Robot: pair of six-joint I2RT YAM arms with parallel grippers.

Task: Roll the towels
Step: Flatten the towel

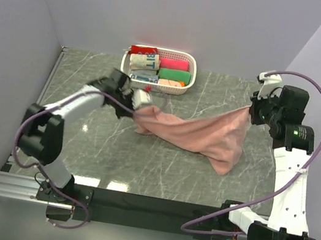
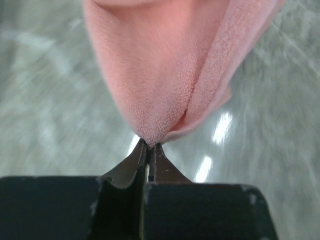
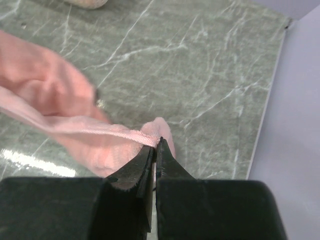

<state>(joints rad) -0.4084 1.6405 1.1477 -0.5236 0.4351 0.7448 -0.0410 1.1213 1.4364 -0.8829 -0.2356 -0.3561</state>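
Left gripper [image 2: 150,146] pinches one end of the salmon-pink towel [image 1: 195,133]; right gripper [image 3: 156,143] clamps the other. Its middle sags, seemingly touching the table [image 1: 139,169].

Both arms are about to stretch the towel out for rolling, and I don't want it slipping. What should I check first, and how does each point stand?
1. Hold of the left gripper: ok, jaws shut on a pinch of the pink towel.
2. Hold of the right gripper: ok, jaws shut on the towel's edge.
3. Towel flat: not ok, it hangs bunched and sagging between the grippers.
4. Towel apart from the white basket: ok.
5. Both holds at corners of one edge: cannot tell, folds hide them.
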